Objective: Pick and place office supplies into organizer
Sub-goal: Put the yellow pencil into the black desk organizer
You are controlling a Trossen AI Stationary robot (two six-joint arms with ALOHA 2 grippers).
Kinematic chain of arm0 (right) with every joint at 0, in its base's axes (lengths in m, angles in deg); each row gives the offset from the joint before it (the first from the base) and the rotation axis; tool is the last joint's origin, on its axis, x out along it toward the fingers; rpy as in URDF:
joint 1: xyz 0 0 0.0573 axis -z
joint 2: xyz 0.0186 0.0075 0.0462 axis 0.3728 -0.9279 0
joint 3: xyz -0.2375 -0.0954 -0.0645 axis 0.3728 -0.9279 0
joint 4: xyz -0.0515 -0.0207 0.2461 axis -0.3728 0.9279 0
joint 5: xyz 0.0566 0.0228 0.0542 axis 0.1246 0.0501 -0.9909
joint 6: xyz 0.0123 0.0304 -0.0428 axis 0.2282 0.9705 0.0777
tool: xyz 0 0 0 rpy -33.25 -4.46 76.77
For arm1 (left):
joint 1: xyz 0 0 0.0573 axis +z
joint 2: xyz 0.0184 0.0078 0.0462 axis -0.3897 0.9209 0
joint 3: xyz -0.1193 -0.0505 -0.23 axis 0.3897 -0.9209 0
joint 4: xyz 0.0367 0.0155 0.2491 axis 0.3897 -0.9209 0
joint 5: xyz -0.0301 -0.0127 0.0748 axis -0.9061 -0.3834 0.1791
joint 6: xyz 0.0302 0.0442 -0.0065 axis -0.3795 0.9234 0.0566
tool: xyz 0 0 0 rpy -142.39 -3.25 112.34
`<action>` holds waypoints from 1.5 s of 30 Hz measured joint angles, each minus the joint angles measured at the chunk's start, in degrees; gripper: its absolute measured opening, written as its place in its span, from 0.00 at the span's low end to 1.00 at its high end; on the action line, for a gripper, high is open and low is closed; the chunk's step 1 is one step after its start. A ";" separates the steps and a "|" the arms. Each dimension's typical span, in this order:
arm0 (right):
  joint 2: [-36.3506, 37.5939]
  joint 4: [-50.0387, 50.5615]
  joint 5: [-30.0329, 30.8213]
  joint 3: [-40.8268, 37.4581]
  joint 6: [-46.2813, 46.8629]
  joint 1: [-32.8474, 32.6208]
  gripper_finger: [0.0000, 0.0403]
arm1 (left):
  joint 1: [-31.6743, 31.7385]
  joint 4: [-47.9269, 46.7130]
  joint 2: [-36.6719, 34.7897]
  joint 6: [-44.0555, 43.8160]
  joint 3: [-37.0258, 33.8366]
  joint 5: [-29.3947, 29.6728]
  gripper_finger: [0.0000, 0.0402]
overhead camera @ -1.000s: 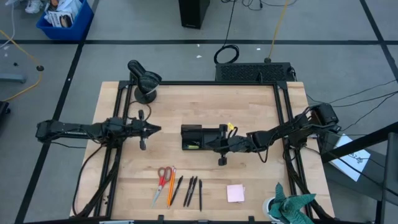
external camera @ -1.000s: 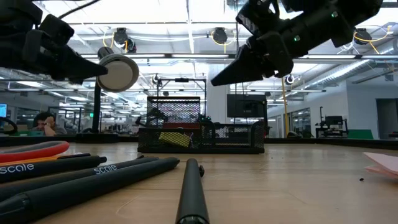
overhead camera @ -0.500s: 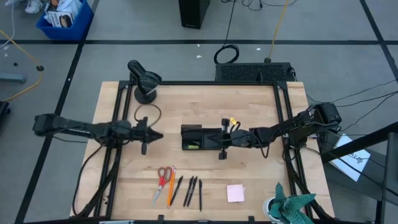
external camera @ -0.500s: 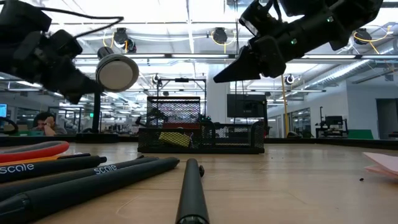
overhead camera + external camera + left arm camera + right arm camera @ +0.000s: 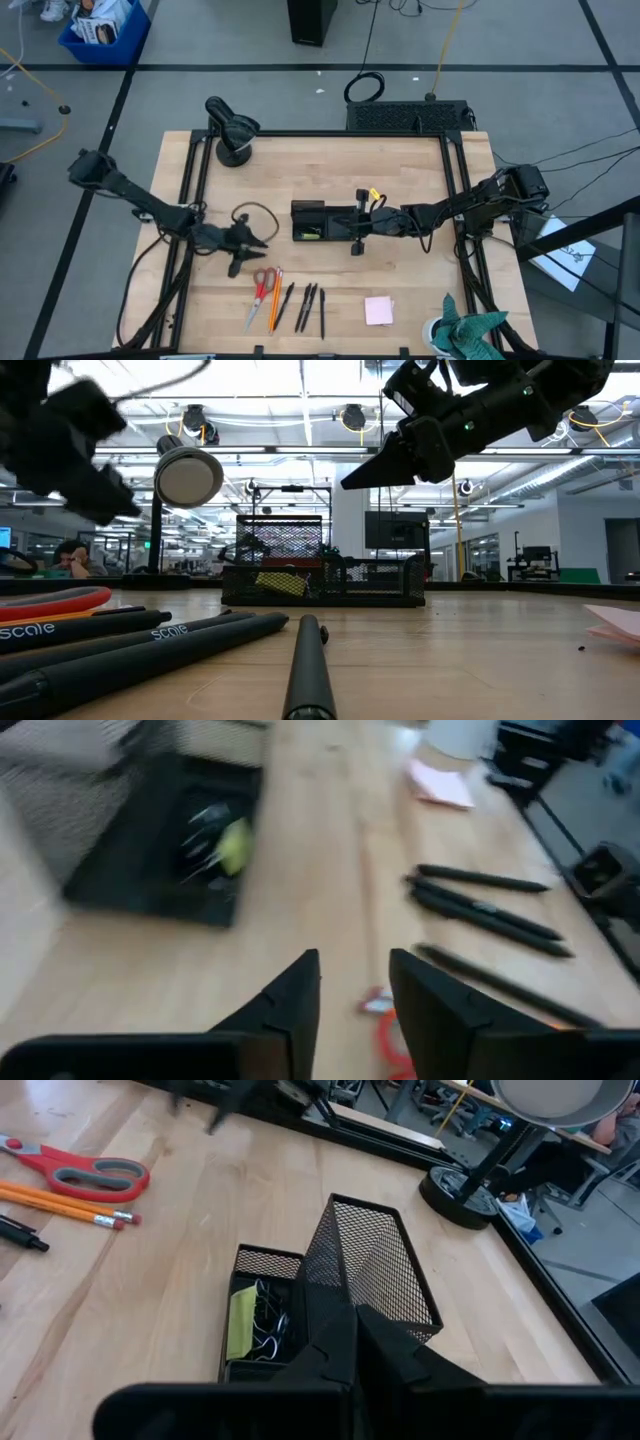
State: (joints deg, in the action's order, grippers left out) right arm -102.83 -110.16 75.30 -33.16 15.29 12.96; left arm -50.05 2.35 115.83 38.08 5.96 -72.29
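The wooden bench (image 5: 400, 290) carries everything, with a round black lamp-like device (image 5: 230, 130) at its far left corner and a teal-green cloth (image 5: 468, 332) at the near right corner. The left arm reaches in from the left, and its left tool (image 5: 252, 241) hovers just beyond the scissors with its fingers (image 5: 290, 1005) apart and nothing between them. The right arm stretches in from the right, and its right tool (image 5: 345, 228) hangs above the right part of the organizer, its fingers (image 5: 335, 1345) pressed together and empty.

The black mesh organizer (image 5: 318, 221) stands near the middle of the bench; a yellow piece (image 5: 241, 1320) and some clips (image 5: 268, 1325) lie in its low compartment. Along the near edge lies a row: red-handled scissors (image 5: 262, 292) at the left, orange pencils (image 5: 275, 297) just beside them, then black pens (image 5: 305, 306). The pink sticky-note pad (image 5: 379, 310) lies apart to the right of the pens.
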 joint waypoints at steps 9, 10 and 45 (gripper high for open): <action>0.00 0.00 -0.06 0.00 0.37 -0.04 0.00 | -5.49 -13.41 17.51 7.04 13.00 2.11 0.42; 0.00 0.00 -0.24 0.00 0.42 -0.04 0.00 | -5.48 -13.47 19.11 6.46 13.69 2.16 0.42; 0.00 0.02 -2.89 0.02 0.42 -0.04 0.00 | -5.05 -24.49 30.89 0.66 20.05 -2.49 0.42</action>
State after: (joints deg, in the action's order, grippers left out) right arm -102.83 -110.14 72.41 -33.14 15.70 12.92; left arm -55.09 -22.14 146.73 38.74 26.01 -74.78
